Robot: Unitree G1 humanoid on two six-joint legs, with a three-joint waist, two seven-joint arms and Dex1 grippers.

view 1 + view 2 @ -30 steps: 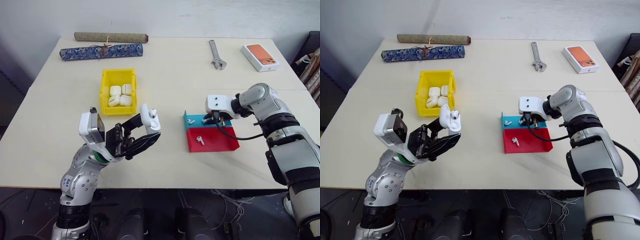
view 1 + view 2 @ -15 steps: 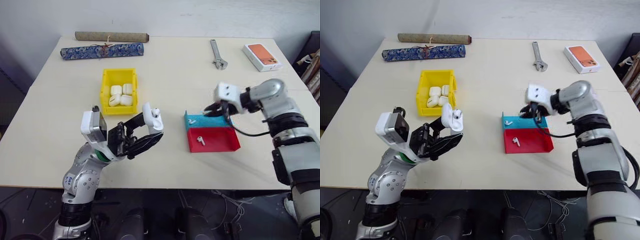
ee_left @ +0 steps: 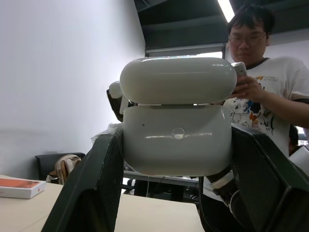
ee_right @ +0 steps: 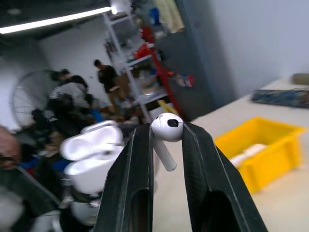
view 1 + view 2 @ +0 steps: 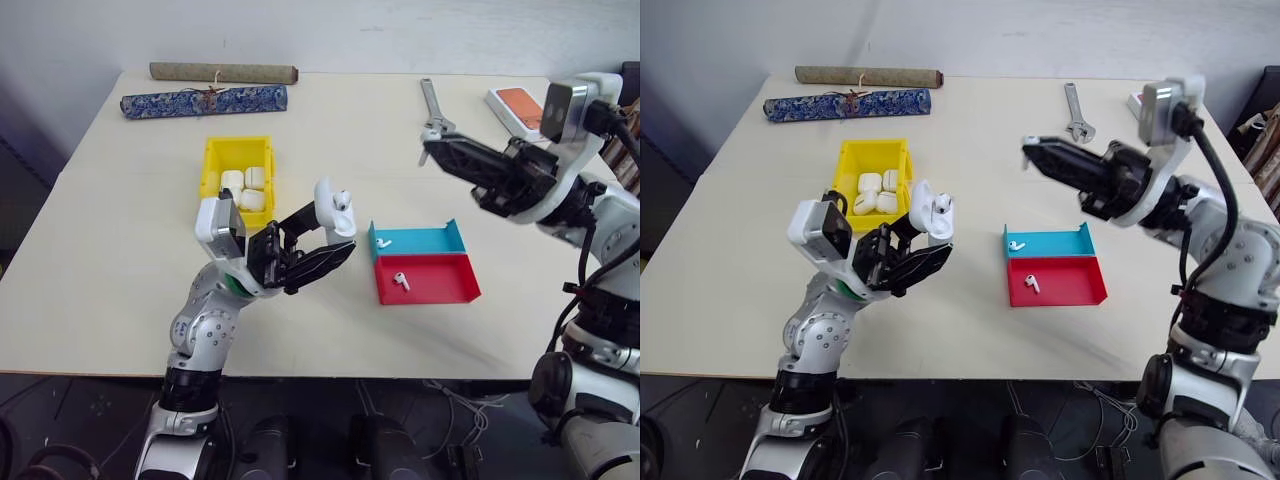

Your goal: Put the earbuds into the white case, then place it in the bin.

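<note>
- The left hand [image 5: 318, 243] is clamped tight on the white case [image 5: 334, 206], holding it above the table [image 5: 120, 250] with the lid flipped open and one earbud already seated inside.
- The right hand [image 4: 166, 140], raised off to the case's far side, pinches an earbud [image 4: 167, 129] between nearly closed fingers, stem hanging down.
- The step in hand looks to be seating this earbud: best brought stem-first over the free socket and released only once it is aligned.
- Open air lies between the two hands; the open lid is the edge to avoid.
- Two more earbuds lie below the right hand, in the blue tray [image 5: 425, 240] and red tray [image 5: 440, 280].
- The bin [image 5: 237, 160], already holding cases, sits just beyond the left hand.
</note>
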